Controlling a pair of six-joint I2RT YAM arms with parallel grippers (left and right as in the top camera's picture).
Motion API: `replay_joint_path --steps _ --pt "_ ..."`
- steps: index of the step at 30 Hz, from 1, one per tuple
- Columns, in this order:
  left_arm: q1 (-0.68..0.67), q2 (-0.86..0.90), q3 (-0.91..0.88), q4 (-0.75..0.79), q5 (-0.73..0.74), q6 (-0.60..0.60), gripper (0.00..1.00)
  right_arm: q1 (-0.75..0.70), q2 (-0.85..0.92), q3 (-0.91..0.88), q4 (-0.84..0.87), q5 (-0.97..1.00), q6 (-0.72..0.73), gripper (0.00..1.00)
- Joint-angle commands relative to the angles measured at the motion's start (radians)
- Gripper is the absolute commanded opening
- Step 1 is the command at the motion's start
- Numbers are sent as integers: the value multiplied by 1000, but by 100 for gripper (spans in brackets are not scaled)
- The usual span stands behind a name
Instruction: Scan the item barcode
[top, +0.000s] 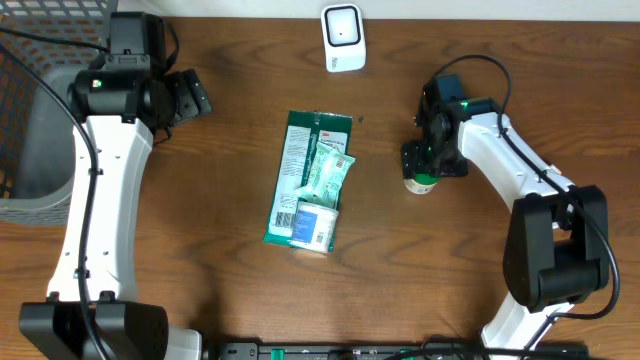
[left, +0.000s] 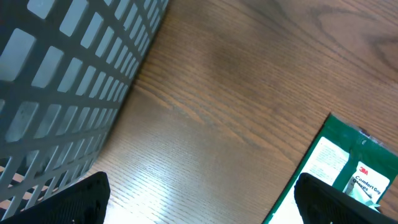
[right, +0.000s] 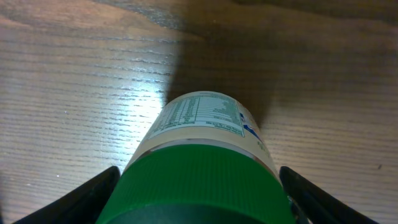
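My right claw (right: 198, 186) straddles the green-capped bottle (right: 202, 124) on the worktop (right: 74, 81). Pinching it? Can't tell. Lifting it to the scanner (top: 343, 38) at the far edge all remains.

Wood-grain table (right: 74, 93), faintly glossy; bottle (right: 186, 144) with ribbed plastic cap (right: 199, 186) (paper label (right: 199, 115)); shiny film packet (top: 296, 160).

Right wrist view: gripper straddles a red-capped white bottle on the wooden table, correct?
No. The cap is green, not red, as the right wrist view shows. The right gripper does straddle the green-capped white bottle on the wooden table.
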Motion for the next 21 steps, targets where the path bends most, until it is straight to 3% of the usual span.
replay_joint_path --steps 1,4,15,21 --pt "5 8 -8 0 -13 -2 95 11 3 -2 12 0 -11 74" --pt "5 8 -8 0 -13 -2 95 11 2 0 10 -3 -11 74" --pt "5 8 -8 0 -13 -2 95 43 1 34 5 -86 -54 56" --pt "5 8 -8 0 -13 -2 95 127 1 34 10 23 -126 60"
